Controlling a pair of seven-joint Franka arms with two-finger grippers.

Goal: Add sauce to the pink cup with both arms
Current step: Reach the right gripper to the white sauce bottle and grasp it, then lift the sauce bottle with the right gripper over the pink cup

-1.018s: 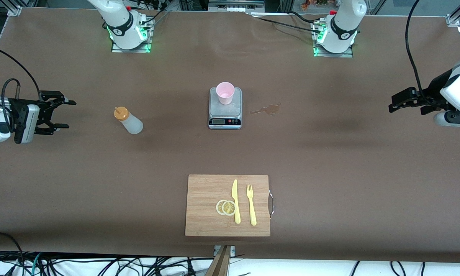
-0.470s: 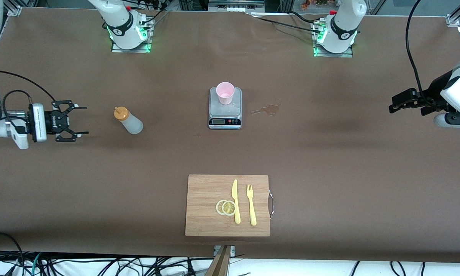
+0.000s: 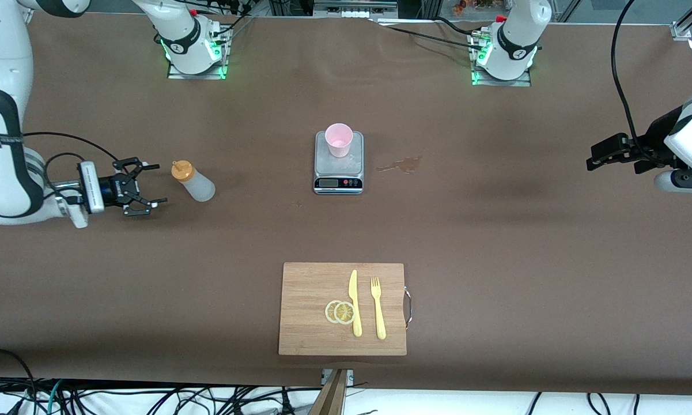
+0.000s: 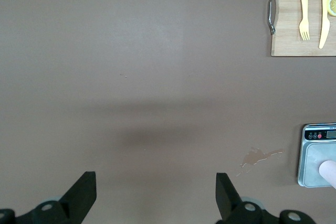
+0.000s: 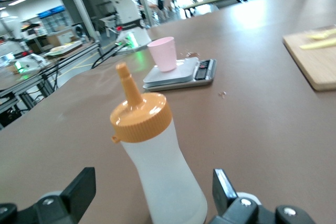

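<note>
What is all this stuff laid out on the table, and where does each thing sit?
sauce bottle: one, whitish with orange cap, upright toward the right arm's end
pink cup: one, pale pink, on the scale
scale: one, silver, mid-table
spill: one, brownish, beside the scale
cutting board: one, wooden, nearer the front camera
knife: one, yellow, on the board
fork: one, yellow, beside the knife
lemon slices: two, yellow, on the board
right gripper: one, black, open, beside the bottle
left gripper: one, black, open, waiting over the left arm's end

Even, bright overhead light; soft smudged shadows lie on the matte table (image 3: 495,242). Green glow marks both arm bases. The right wrist view's background blurs, with window glare.
</note>
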